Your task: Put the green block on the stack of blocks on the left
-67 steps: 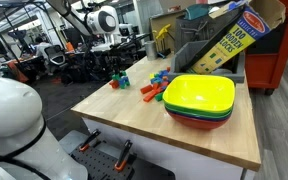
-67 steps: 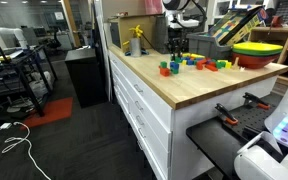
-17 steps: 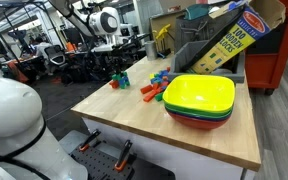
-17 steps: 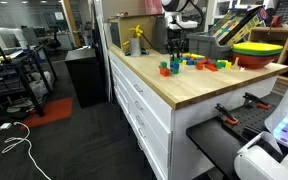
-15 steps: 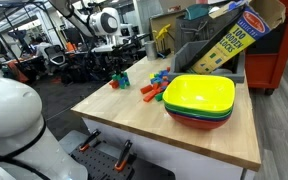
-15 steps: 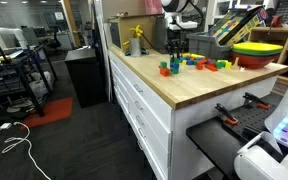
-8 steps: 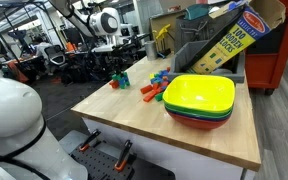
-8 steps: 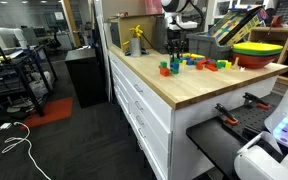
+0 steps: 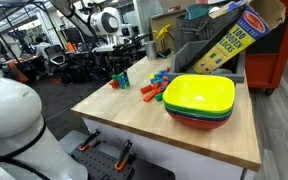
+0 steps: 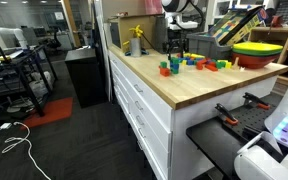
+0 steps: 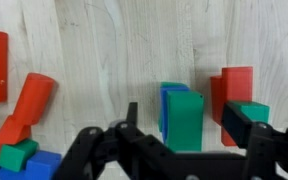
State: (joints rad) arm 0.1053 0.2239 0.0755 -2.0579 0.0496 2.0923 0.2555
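Observation:
In the wrist view the green block (image 11: 185,118) stands on a blue block (image 11: 166,100) of the stack of blocks, with a red block (image 11: 232,92) and another green one (image 11: 254,110) close beside it. My gripper (image 11: 188,128) is open around the green block, with a gap showing on each side between the block and the fingers (image 11: 132,122). In both exterior views the gripper (image 9: 116,66) (image 10: 174,44) hangs right over the small stack (image 9: 118,79) (image 10: 174,57) at the table's far end.
A loose jumble of coloured blocks (image 9: 156,86) (image 10: 206,64) lies nearby, with stacked bowls (image 9: 199,100) (image 10: 259,50) beyond it. A blocks box (image 9: 232,38) leans behind. Red blocks (image 11: 28,104), a green one (image 11: 17,155) and a blue one (image 11: 39,166) lie beside the gripper.

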